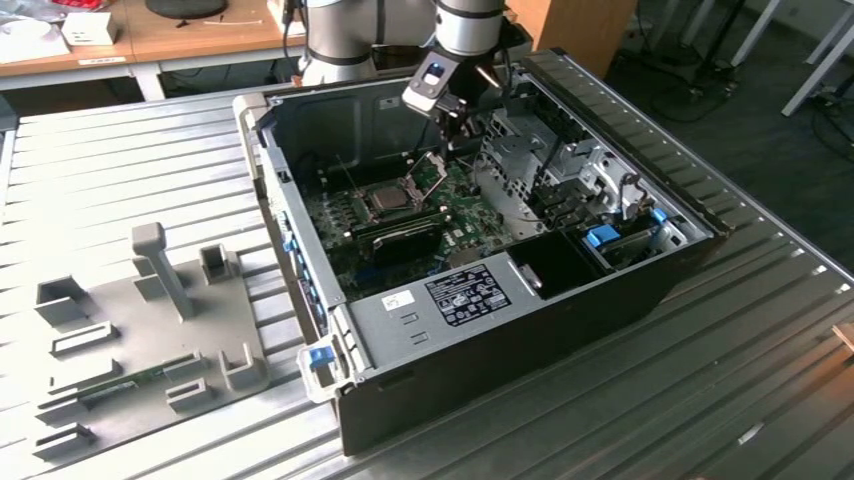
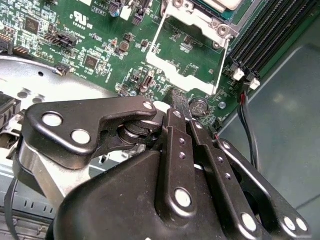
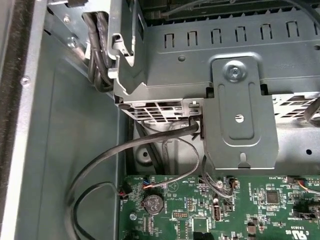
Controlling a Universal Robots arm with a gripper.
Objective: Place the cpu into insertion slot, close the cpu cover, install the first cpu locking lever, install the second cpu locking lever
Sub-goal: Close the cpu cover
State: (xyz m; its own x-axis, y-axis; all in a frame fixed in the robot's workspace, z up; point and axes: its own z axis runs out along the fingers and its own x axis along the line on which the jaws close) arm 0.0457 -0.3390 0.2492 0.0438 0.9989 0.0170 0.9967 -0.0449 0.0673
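Since the cpu [image 1: 392,201] lies flat inside the slot [image 1: 368,206], near the middle of the board [image 1: 454,238], the first step looks done, in my judgement. The cover [image 1: 430,172] is not closed. It stands up on its hinge, at the slot edge toward the exterior view's right, so the chip is open from above.

The gripper [image 1: 458,133] hangs low inside the case [image 1: 287,200], just beside the raised cover and apart from the cpu. I think this pos. is for work on the cover, not on the chip. In the second wrist view the gripper [image 2: 177,99] has its fingers pressed together into one narrow tip, w/ nothing seen between them. The tip is close over the board, near the free bar of the cover [image 2: 170,71] and next to a round cell [image 2: 199,106]. Whether it touches the cover, I cannot tell. One thin wire lever stands up beside the slot, on the side away from the cover's hinge, and seems swung out, which fits w/ an unlocked socket.

- **Cpu:** small flat square w/ a dull grey top. Its edges are parallel to the slot rim, and no tilt is visible.
- **Slot:** silvery rim w/ green board around it. The black memory slots [image 1: 400,234] are just beside it.
- **Cover:** thin silvery frame w/ a cut-out middle. The board is seen through the cut-out in the second wrist view.
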